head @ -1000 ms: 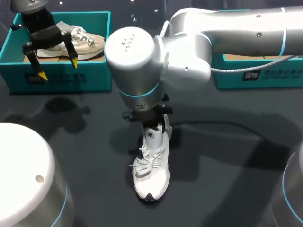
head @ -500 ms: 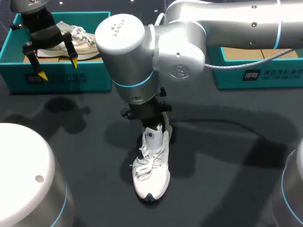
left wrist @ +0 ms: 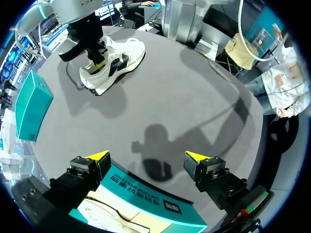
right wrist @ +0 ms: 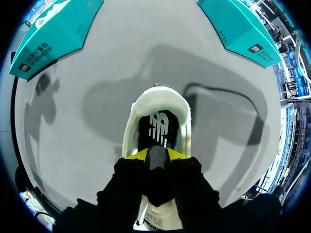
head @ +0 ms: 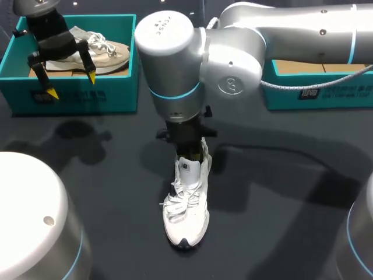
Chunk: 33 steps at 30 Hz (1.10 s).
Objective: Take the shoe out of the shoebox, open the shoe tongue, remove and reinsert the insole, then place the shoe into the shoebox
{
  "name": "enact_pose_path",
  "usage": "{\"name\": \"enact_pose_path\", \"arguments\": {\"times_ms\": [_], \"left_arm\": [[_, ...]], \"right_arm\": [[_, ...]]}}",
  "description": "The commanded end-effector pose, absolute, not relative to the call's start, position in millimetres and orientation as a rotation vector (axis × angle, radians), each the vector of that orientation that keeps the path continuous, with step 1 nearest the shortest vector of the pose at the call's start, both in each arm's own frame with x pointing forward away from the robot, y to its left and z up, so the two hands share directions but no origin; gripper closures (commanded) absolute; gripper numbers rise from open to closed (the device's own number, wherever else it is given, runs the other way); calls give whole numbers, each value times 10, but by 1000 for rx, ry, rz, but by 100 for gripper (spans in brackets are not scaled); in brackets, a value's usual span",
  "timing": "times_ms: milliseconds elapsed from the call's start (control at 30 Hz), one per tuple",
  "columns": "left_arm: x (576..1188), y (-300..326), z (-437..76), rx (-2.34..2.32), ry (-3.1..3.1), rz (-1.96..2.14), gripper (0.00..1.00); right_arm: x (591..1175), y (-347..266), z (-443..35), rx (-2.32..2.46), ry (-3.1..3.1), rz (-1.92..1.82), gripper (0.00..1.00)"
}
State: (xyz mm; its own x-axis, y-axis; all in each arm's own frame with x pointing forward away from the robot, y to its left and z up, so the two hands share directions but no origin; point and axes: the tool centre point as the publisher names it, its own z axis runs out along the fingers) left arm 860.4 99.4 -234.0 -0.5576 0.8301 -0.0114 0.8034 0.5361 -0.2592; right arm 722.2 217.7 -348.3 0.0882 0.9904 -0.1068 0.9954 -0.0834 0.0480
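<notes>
Two shoes (head: 186, 204) (head: 108, 52), two teal shoeboxes (head: 76, 96) (head: 326, 93) and two grippers (head: 72, 85) (right wrist: 156, 154) are visible.

Small white print, too small to read, on the teal cardboard shoebox (head: 70, 96) front wall, dark logo mark on the white lace-up shoe (head: 186, 204) tongue

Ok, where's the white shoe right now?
In the head view the white shoe stands on the table near the middle, out of the shoebox at the left, with the right pincer closed on its tongue.
</notes>
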Motion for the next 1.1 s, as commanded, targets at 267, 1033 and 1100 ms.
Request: {"name": "enact_pose_path", "arguments": {"times_ms": [267,1033,1100], "left_arm": [[8607,996,-2336,-1417,-2651,355,0],[8607,996,-2336,-1417,-2651,355,0],[8607,996,-2336,-1417,-2651,355,0]], "right_arm": [[7047,2219,-3423,2387,1854,-52,53],[6881,2287,-3399,2342,1949,-60,19],[6874,2293,-3382,2324,1968,-40,21]]}}
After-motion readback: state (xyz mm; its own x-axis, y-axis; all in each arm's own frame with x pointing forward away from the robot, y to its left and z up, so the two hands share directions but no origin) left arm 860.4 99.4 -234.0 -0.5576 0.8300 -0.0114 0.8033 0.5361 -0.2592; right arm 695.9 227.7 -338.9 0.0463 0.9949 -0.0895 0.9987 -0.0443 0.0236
